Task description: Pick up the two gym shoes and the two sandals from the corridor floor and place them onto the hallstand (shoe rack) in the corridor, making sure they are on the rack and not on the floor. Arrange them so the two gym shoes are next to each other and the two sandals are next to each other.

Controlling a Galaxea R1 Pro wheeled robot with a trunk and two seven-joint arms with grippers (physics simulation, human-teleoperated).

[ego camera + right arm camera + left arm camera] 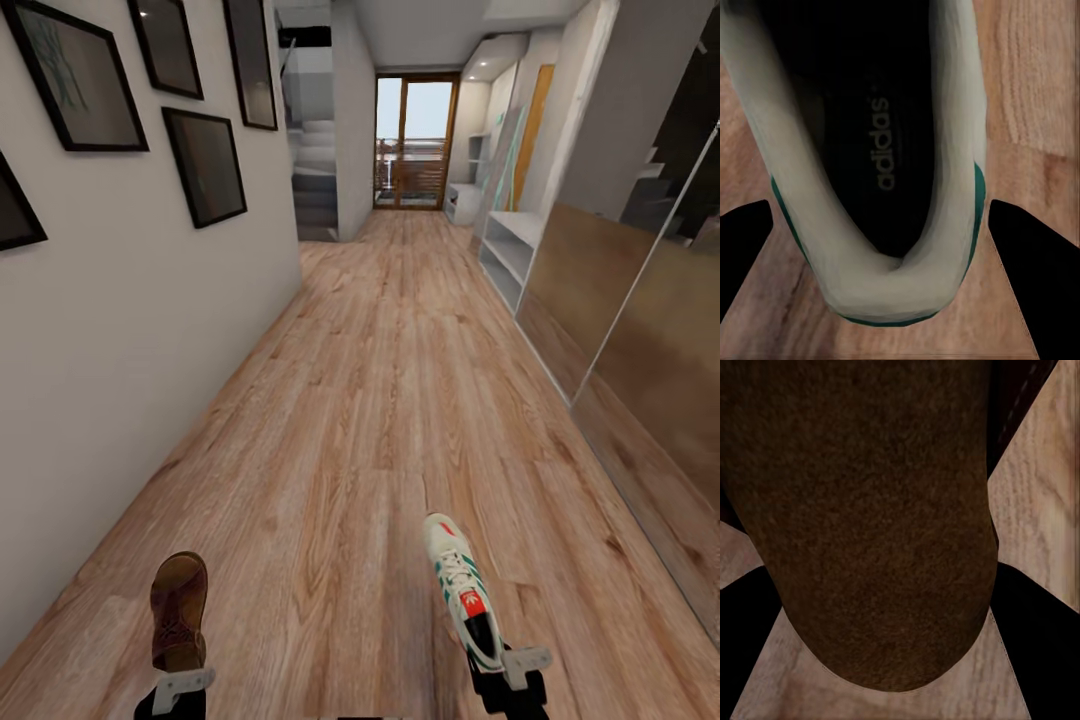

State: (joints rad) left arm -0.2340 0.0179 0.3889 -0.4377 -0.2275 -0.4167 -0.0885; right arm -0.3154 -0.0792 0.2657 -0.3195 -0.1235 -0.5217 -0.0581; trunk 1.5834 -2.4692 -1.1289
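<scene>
Reading "adidas" inside the gym shoe (881, 150), right tool (505, 672) gripping it.

Bare wood-grain plank corridor floor (380, 400), pale hallstand (510, 245) along its far right edge

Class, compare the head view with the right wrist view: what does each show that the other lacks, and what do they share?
Head view alone: the corridor with framed pictures on the wall, the glass door at the far end, the hallstand along the right-hand wall, and a brown sandal held out by the left gripper.

Right wrist view alone: the sneaker's dark insole with its printed brand name, seen from the heel end.

Both: the white and green sneaker at the right gripper, and the wooden floor.
</scene>
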